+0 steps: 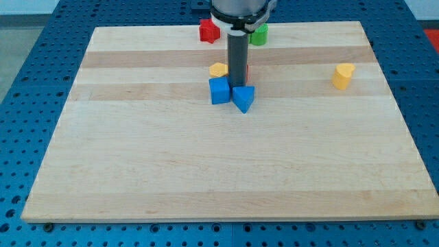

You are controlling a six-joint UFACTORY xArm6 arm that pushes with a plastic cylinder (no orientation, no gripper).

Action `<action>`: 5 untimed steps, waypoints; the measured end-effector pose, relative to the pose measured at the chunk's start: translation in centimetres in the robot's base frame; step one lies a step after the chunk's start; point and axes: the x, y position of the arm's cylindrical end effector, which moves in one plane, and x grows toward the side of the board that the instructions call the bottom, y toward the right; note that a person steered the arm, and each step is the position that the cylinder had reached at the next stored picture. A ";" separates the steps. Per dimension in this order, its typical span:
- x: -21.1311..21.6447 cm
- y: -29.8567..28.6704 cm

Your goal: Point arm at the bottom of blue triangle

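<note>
The blue triangle (pixel 243 97) lies near the board's upper middle, its point toward the view's bottom. A blue cube (pixel 219 90) touches its left side. My rod comes down from the view's top, and my tip (pixel 238 85) stands right at the triangle's top edge, between it and the cube. A yellow block (pixel 218 69) sits just left of the rod, above the cube. A sliver of a red block (pixel 247 71) shows behind the rod on its right; most of it is hidden.
A red star-like block (pixel 208 31) and a green block (pixel 258 34) sit at the board's top edge, either side of the arm. A yellow heart-like block (pixel 343 75) stands at the view's right. The wooden board (pixel 206 171) lies on a blue perforated table.
</note>
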 end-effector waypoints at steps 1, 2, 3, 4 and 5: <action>0.0 -0.4; 0.0 -0.1; -0.2 3.6; -0.2 8.4; 1.6 11.6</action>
